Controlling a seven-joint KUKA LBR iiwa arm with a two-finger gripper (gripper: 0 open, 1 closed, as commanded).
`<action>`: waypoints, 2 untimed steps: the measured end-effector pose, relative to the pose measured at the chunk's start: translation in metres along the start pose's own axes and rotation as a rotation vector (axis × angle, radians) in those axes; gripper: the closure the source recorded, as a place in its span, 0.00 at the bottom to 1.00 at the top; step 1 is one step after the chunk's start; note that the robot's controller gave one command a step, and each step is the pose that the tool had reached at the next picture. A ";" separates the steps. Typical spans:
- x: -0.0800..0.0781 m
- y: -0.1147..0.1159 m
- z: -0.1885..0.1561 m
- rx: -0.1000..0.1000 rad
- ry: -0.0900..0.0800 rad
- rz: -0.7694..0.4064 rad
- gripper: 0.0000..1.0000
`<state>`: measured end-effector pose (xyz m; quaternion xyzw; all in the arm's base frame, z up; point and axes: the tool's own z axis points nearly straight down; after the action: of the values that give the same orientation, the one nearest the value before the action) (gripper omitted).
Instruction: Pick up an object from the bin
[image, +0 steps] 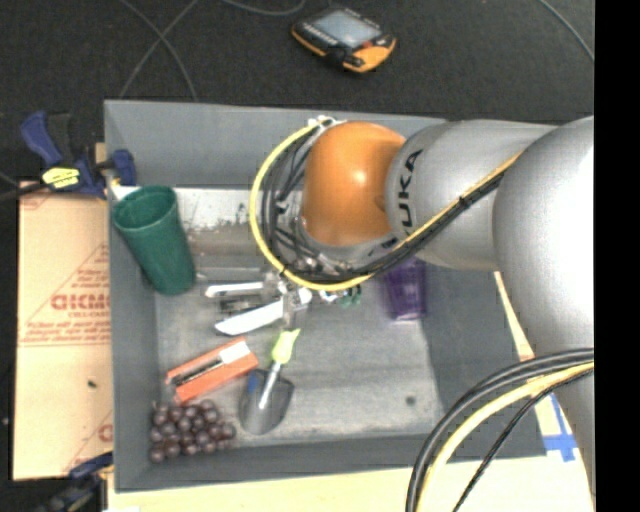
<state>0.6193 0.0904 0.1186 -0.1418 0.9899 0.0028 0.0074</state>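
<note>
My gripper (290, 300) hangs low under the arm's orange cover, left of the bin's middle. It is right over the near end of a white plastic knife (246, 320) that lies slanting across the floor. Just above the knife lies a silver and black flat utensil (235, 293). Directly below the gripper is a small garden trowel with a yellow-green handle (285, 347) and a grey blade (266, 403). I cannot see anything held by the gripper.
A green cup (155, 240) stands upright in the back left corner. An orange and white flat pack (212, 366) sits left of the trowel. A bunch of dark purple grapes (188, 427) fills the front left corner. A purple translucent thing (405, 290) lies right, partly under the arm.
</note>
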 end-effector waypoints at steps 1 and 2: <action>0.000 0.010 -0.054 0.001 -0.022 0.019 1.00; 0.012 -0.001 -0.114 0.002 -0.007 -0.012 1.00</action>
<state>0.6068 0.0852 0.2325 -0.1475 0.9890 0.0023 0.0108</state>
